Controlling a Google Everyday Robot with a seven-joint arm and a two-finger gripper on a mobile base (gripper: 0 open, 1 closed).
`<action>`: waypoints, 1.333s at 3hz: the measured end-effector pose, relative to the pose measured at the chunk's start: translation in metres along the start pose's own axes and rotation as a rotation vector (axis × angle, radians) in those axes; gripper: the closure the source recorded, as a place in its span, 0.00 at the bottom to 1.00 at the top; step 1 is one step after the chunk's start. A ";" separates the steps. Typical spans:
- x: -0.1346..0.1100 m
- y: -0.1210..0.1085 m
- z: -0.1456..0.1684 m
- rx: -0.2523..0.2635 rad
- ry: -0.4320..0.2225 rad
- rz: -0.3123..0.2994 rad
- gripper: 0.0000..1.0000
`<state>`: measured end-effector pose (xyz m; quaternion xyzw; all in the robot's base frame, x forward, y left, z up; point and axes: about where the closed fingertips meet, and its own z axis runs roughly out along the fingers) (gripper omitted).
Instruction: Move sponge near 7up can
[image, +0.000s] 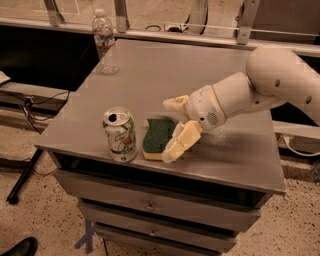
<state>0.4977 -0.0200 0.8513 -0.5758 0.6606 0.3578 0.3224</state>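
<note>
The sponge (158, 135) lies flat on the grey table (150, 75) near its front edge, green side up, with its pale yellow layer showing at the front. The 7up can (120, 136) stands upright just left of it, a small gap between them. My gripper (168, 130) reaches in from the right on the white arm. It is open, with one finger (175, 104) behind the sponge and the other finger (181, 141) along the sponge's right front side. The far finger stands clear of the sponge.
A clear plastic water bottle (103, 40) stands at the table's back left corner. Drawers (150, 205) sit under the tabletop. A metal rail runs behind the table. A dark shoe (20, 247) and cables are on the floor at left.
</note>
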 end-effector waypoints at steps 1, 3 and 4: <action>0.006 -0.015 -0.032 0.071 0.002 -0.008 0.00; 0.007 -0.050 -0.180 0.327 0.018 -0.116 0.00; -0.010 -0.056 -0.203 0.376 0.006 -0.150 0.00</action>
